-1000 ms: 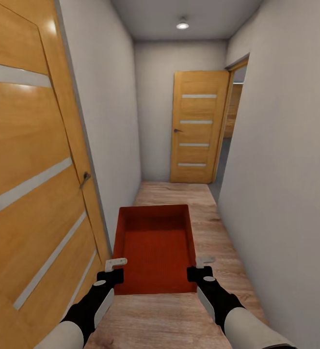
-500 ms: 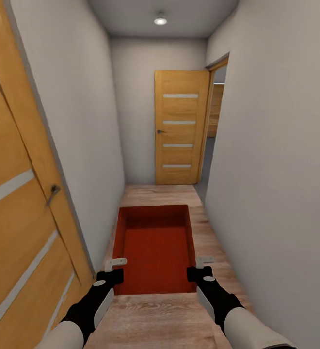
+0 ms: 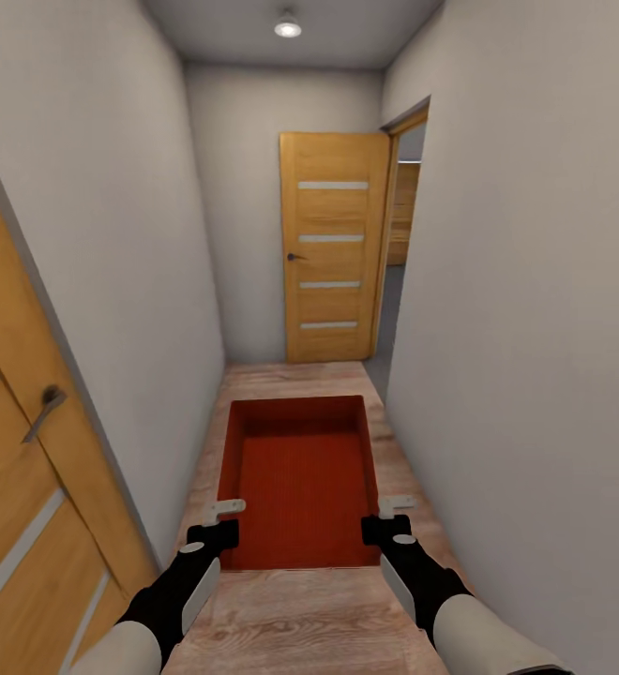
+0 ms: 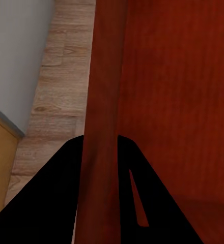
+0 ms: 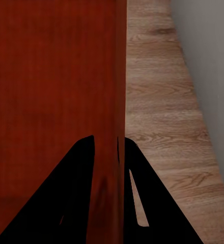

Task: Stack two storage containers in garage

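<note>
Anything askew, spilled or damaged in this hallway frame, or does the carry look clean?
Nothing stands out. The container sits level and empty, the left gripper and right gripper each clamped on a side wall near its near end. The open door ahead and the wood floor look normal.

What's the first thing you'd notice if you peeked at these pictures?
The orange-red storage container, carried in the middle with the left gripper and right gripper each clamped on a side wall. Ahead, at the corridor's end, a wooden door stands open beside a doorway.
</note>
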{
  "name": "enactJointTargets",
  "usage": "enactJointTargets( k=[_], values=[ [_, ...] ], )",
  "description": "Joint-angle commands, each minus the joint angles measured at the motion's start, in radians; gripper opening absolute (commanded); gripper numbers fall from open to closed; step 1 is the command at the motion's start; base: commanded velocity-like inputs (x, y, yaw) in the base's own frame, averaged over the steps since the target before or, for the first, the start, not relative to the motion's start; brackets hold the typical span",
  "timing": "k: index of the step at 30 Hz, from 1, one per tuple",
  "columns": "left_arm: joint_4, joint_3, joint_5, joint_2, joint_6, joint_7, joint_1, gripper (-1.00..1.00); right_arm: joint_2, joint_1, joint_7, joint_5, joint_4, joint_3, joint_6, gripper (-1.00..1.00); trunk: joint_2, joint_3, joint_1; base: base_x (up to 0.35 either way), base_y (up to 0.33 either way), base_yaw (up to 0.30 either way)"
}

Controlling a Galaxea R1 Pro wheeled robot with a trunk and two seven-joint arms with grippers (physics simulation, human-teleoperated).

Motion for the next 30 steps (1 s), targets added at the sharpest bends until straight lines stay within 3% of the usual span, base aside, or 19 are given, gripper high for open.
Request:
enactJointTargets(
  k=[1, 30],
  values=[
    [-0.004, 0.015, 0.031, 0.001, -0.080, 0.021, -0.001, -1.00, 0.000, 0.000, -0.006, -0.026, -0.001, -0.005, 0.006, -1.00, -0.002, -0.002, 0.001, 0.323, 0.000, 0.000],
    [-0.004, 0.015, 0.031, 0.002, -0.080, 0.021, -0.001, -1.00, 0.000, -0.001, -0.006, -0.026, -0.001, -0.005, 0.007, -1.00, -0.002, -0.002, 0.001, 0.323, 0.000, 0.000]
  ],
)
